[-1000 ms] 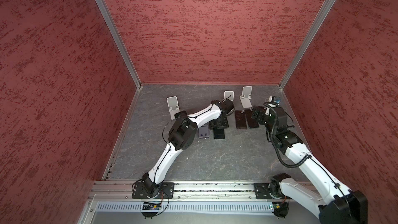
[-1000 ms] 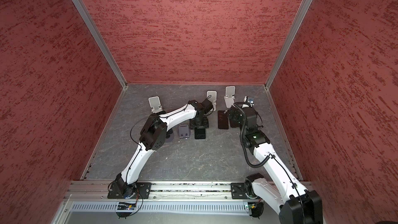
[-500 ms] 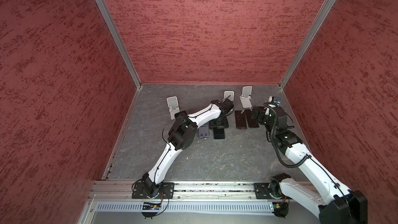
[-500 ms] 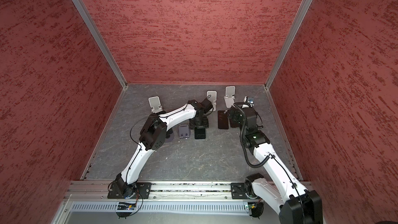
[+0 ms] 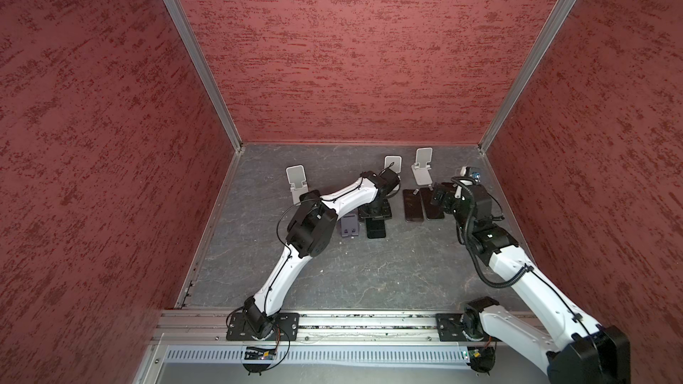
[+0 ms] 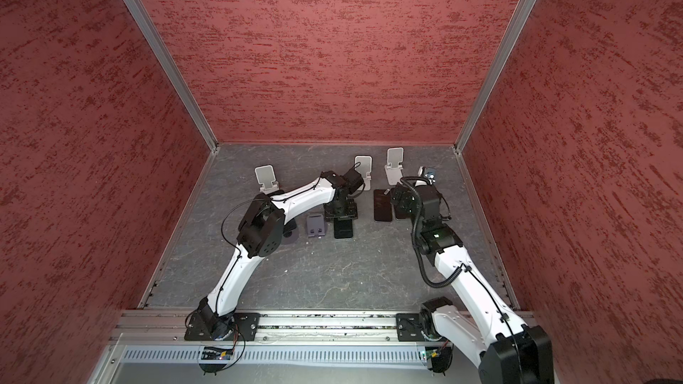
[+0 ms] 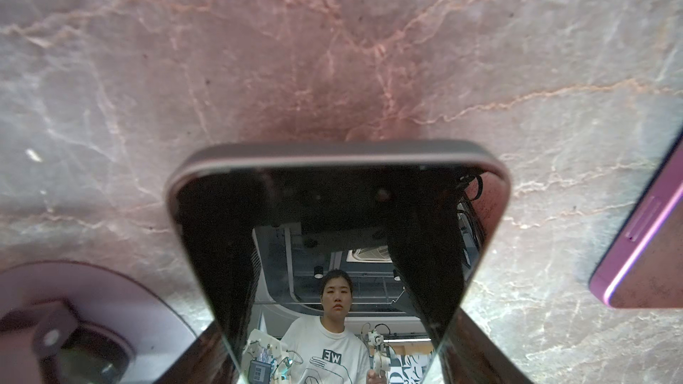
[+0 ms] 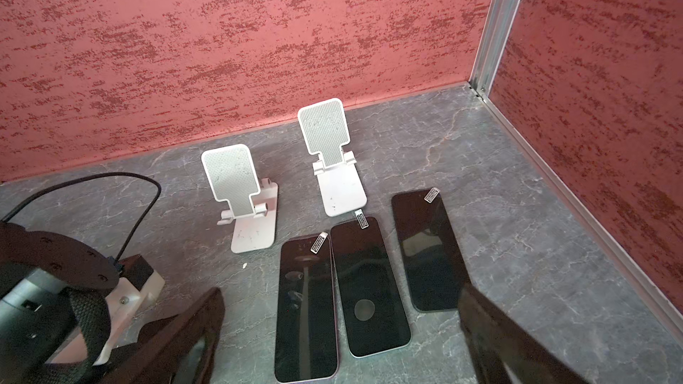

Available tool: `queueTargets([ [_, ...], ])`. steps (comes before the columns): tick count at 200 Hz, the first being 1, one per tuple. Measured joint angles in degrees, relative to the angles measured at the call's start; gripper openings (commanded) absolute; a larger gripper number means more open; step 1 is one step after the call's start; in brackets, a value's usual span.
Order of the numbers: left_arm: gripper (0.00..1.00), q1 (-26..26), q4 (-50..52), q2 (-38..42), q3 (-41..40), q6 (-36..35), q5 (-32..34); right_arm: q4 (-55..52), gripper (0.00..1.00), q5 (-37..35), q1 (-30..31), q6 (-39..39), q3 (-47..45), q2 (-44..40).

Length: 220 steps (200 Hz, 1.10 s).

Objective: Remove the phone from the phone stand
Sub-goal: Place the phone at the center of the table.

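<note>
Sticker tabs [image 8: 319,243] on three phones [image 8: 306,308]

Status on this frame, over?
Left tool shut on phone, clear of any stand. Right tool open above three flat phones. Two white stands empty. No obstruction seen.

The only writing that can be read is a reflection. In the left wrist view, the black glossy phone [image 7: 338,253] mirrors a white T-shirt [image 7: 295,341] with the letters W and E on a dark chest patch. In the right wrist view, three flat black phones [image 8: 369,289] lie just in front of the taller white plastic phone stand [image 8: 334,164]. Each bears a small white paper tab [image 8: 361,220] with dark print at the end nearest that stand, too small to read.
</note>
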<state>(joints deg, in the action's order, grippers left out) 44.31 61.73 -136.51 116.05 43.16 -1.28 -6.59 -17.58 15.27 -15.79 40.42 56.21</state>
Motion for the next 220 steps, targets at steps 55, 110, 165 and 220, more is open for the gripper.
queueTargets([
  [55,0.77,0.0,0.0,0.0,0.0,0.0,-0.2,0.2,0.99,0.0,0.0,0.0,0.0,0.0],
  [110,0.8,0.0,-0.4,0.2,-0.3,-0.1,-0.5,0.8,0.99,0.0,0.0,-0.1,0.0,0.0],
  [165,0.81,-0.1,-0.5,0.2,-0.4,-0.1,-0.8,0.8,0.99,0.0,0.0,-0.1,0.0,0.0],
  [220,0.83,-0.2,-0.9,0.5,-0.7,-0.4,-1.3,0.8,0.99,0.0,0.0,-0.1,0.0,0.0],
])
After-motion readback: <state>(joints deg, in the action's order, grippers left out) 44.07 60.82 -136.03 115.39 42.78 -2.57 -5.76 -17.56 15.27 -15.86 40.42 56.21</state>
